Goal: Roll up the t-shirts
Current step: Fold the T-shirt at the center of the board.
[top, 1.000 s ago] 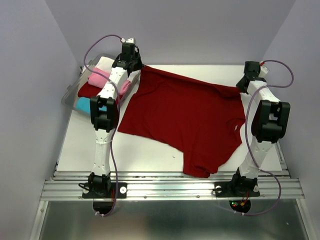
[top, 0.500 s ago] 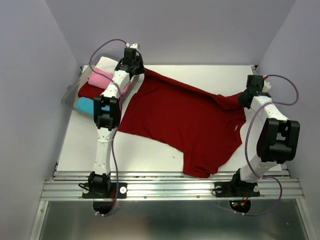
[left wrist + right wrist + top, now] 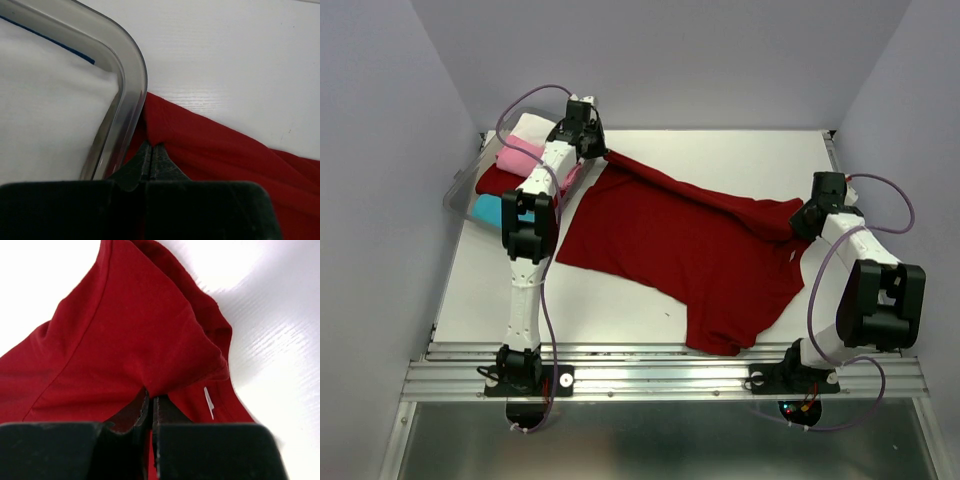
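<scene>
The large dark red t-shirt [image 3: 690, 250] lies spread across the middle of the white table [image 3: 740, 150]. The left pincer [image 3: 151, 149] is clenched on its far-left corner, just beside the clear plastic bin [image 3: 131, 70]. The right pincer [image 3: 151, 401] is clenched on a bunched fold at its right edge. Other t-shirts [image 3: 518, 158] sit in the bin — white, pink, dark red, cyan.

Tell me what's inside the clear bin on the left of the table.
The clear bin holds a white shirt, a pink shirt, a dark red shirt and a cyan shirt. The left arm covers part of them, and anything underneath them is hidden.
</scene>
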